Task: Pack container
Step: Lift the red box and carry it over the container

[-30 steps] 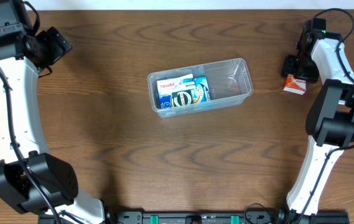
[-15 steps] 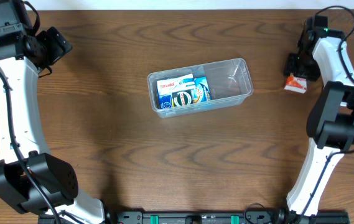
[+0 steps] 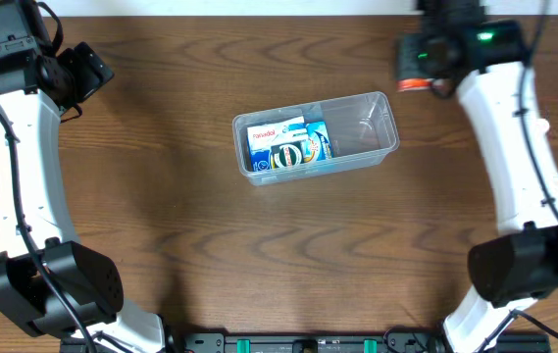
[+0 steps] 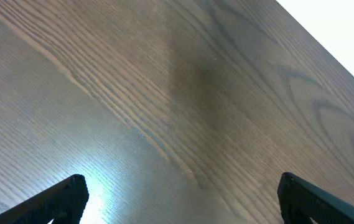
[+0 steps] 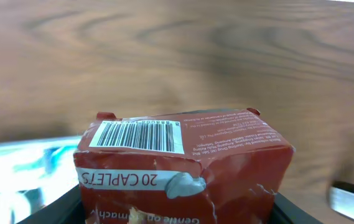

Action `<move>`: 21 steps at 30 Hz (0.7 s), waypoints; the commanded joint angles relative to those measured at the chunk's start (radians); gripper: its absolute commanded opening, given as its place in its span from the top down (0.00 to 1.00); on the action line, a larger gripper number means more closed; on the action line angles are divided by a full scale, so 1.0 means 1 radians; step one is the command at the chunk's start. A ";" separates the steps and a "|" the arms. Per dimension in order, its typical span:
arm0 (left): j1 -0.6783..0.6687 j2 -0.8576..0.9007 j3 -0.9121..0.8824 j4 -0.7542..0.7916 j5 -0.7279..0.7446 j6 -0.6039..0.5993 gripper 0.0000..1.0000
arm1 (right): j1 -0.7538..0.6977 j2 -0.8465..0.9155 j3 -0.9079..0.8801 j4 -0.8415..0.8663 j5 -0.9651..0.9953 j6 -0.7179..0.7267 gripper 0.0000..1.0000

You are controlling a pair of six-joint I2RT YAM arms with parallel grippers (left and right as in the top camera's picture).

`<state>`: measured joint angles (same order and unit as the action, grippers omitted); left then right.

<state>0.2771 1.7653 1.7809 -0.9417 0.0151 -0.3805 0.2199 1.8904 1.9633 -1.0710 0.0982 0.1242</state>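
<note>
Mid-table, the container [image 3: 363,126] lies long side roughly left-right, slightly skewed. Its left half holds a few small packs [image 3: 286,145] with blue and white faces, packed close together; its right half is bare. Beyond its right end, toward the table's [image 3: 161,206] far edge, the right gripper [image 3: 414,71] hangs above the wood, jaws closed on a red box [image 5: 183,168]. In the wrist view the box shows a barcode and "20 CAPLETS", one end crumpled. The left gripper [image 3: 92,71] is at the far left corner, well apart from the container. Its fingers [image 4: 65,196] are spread wide with only wood grain between them.
</note>
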 commanded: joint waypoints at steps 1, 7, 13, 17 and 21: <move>0.002 0.002 0.002 -0.004 -0.012 0.006 0.02 | 0.092 0.028 -0.024 -0.018 -0.005 -0.006 0.37; 0.002 0.002 0.002 -0.004 -0.012 0.006 0.02 | 0.195 0.042 -0.087 0.000 0.036 -0.006 0.36; 0.002 0.002 0.002 -0.004 -0.012 0.006 0.02 | 0.216 0.042 -0.226 0.096 0.026 -0.005 0.36; 0.002 0.002 0.002 -0.004 -0.012 0.006 0.02 | 0.208 0.042 -0.282 0.142 0.029 -0.005 0.36; 0.002 0.002 0.002 -0.004 -0.012 0.006 0.02 | 0.204 0.042 -0.325 0.183 0.026 0.003 0.35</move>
<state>0.2768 1.7653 1.7809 -0.9417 0.0151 -0.3805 0.4286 1.9240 1.6600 -0.9054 0.1097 0.1246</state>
